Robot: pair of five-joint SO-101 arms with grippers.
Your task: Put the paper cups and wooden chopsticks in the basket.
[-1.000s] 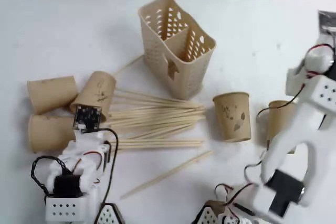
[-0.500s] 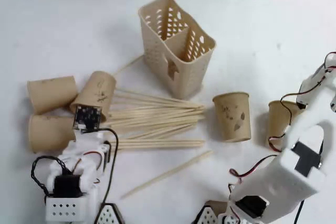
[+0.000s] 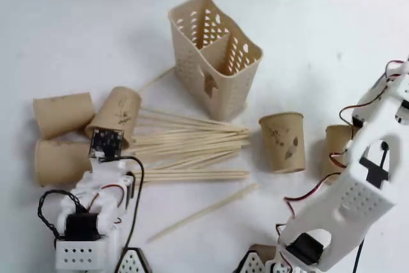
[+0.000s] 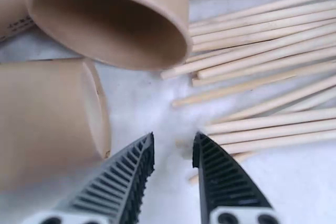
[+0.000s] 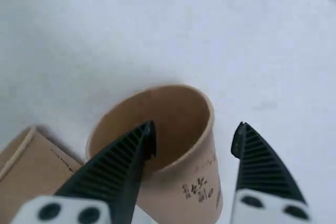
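Observation:
A beige slotted basket (image 3: 214, 55) stands upright at the table's middle back. Three paper cups (image 3: 62, 114) (image 3: 118, 113) (image 3: 59, 161) lie on their sides at the left. A pile of wooden chopsticks (image 3: 192, 148) is spread beside them, and one stray stick (image 3: 204, 212) lies nearer. Another cup (image 3: 283, 142) lies on its side right of the pile. My left gripper (image 4: 172, 142) is open over the table between a lying cup (image 4: 47, 129) and the chopstick ends (image 4: 252, 77). My right gripper (image 5: 195, 132) is open astride the rim of the rightmost cup (image 5: 178, 111), one finger over its mouth.
The right arm's white body (image 3: 358, 183) covers part of the rightmost cup (image 3: 333, 145) in the high view. A single stick (image 3: 153, 80) lies behind the basket at its left. Bare white tabletop (image 3: 77, 43) stretches around the basket.
The right arm has swung in from the right edge and come down over the rightmost cup. The left arm and all the cups and sticks have stayed put.

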